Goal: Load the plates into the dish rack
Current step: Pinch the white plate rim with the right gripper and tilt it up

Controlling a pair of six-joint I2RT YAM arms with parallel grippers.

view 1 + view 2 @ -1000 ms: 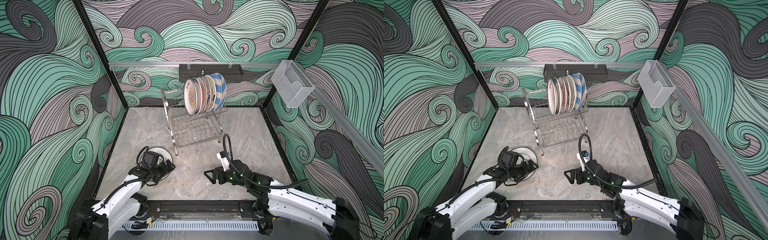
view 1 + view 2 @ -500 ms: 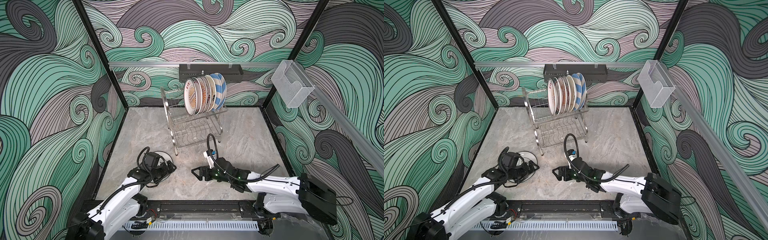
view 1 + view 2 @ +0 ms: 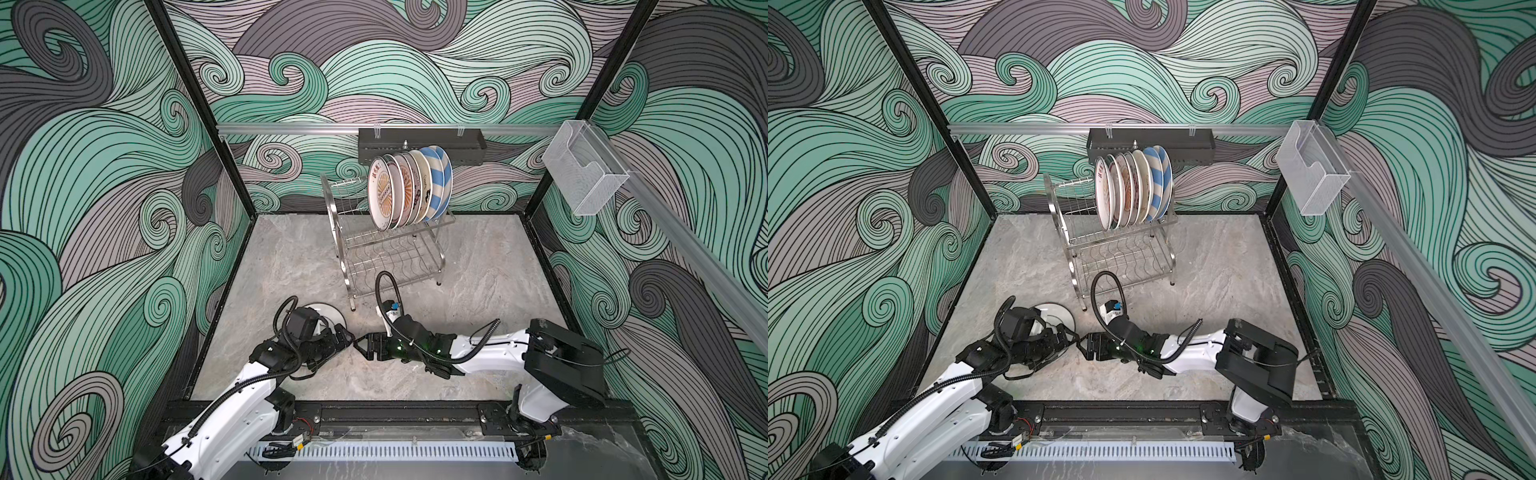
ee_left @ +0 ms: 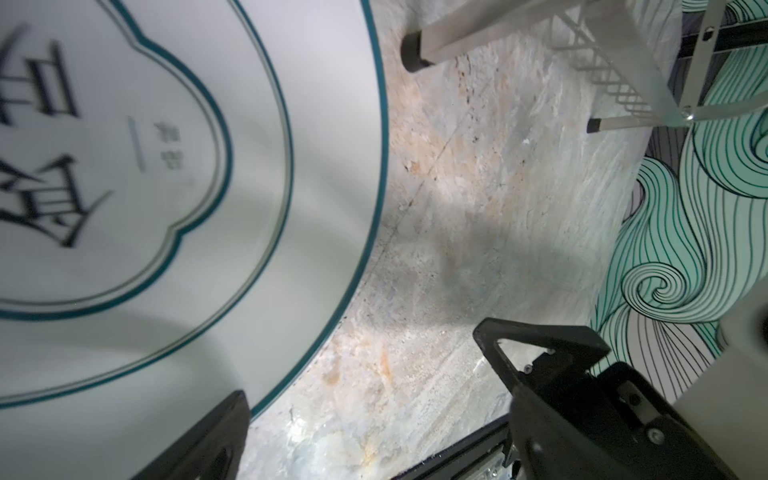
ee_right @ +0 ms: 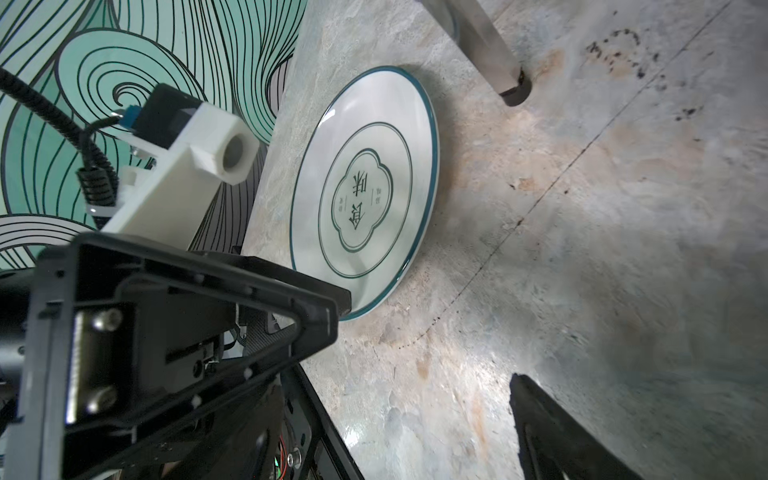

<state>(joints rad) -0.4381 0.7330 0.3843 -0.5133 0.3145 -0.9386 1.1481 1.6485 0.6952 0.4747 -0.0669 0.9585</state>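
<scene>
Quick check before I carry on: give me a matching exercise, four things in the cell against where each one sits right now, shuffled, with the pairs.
Things:
1. teal-rimmed plate
2. blue-striped plates
3. white mesh box
4. black tray

Places:
A. mounted on the back-wall rail
B. lying flat on the table
C. hung on the side-wall rail
D. standing upright in the top tier of the dish rack

Pairs: 1-B; 2-D; 3-C; 4-A

White arms (image 3: 232,411), black corrugated cables (image 5: 41,104)
</scene>
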